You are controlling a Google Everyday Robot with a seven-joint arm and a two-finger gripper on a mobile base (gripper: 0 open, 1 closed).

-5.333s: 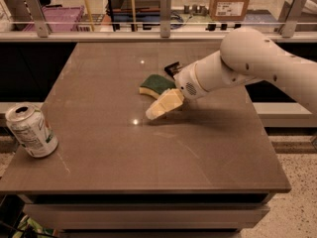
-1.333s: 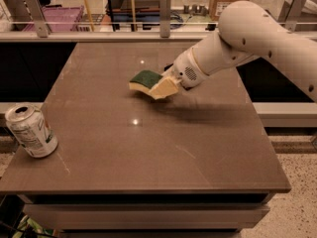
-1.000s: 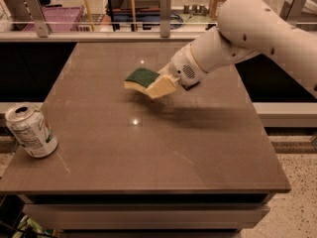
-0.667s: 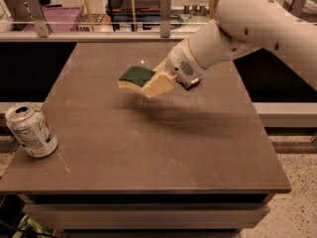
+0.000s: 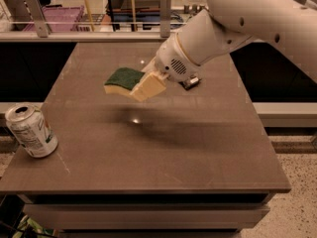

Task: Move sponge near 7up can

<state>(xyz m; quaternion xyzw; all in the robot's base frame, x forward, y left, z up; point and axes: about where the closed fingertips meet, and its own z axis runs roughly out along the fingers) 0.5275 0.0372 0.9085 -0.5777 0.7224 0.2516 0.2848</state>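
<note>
The sponge (image 5: 121,80), dark green on top with pale yellow foam below, hangs in the air above the middle of the brown table (image 5: 198,148). My gripper (image 5: 143,86) is shut on its right side, with a cream finger (image 5: 150,86) across the foam. The white arm comes in from the upper right. The 7up can (image 5: 30,131), silver-white with green print, stands tilted near the table's front left edge, well to the left of and below the sponge.
A small black packet (image 5: 190,82) lies on the table behind the gripper, mostly hidden by the arm. A rail with metal posts (image 5: 165,6) and shelves with a purple crate (image 5: 59,18) run behind the table.
The gripper has lifted the sponge off the table and carried it steadily left, toward the can's side. The can has not moved.
</note>
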